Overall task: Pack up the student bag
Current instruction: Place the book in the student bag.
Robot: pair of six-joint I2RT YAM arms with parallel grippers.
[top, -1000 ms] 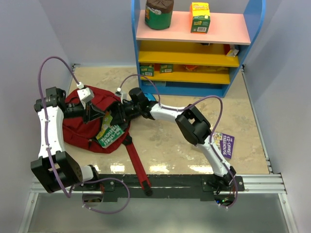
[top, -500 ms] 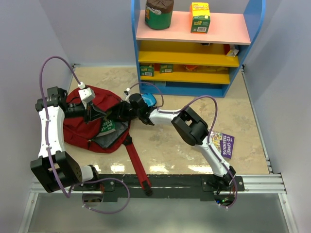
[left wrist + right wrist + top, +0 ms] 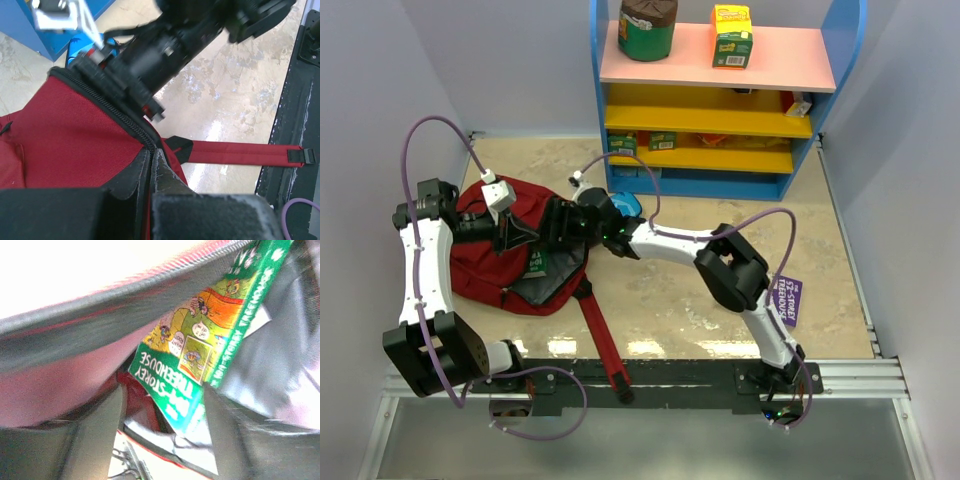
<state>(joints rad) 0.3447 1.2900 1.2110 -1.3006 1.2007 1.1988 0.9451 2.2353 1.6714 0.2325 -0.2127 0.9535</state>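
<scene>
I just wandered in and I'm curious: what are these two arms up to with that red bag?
Two robot arms are packing a red student bag. The left gripper is clamped shut on the bag's zipper edge, holding the mouth open. The right gripper reaches inside, jaws spread, with a green Treehouse book between its fingers.

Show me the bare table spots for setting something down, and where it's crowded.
Free: the stretch between the red strap and the right arm; also the right side between the shelf and the purple book. Crowded: the left side, filled by the student bag and the left arm.
</scene>
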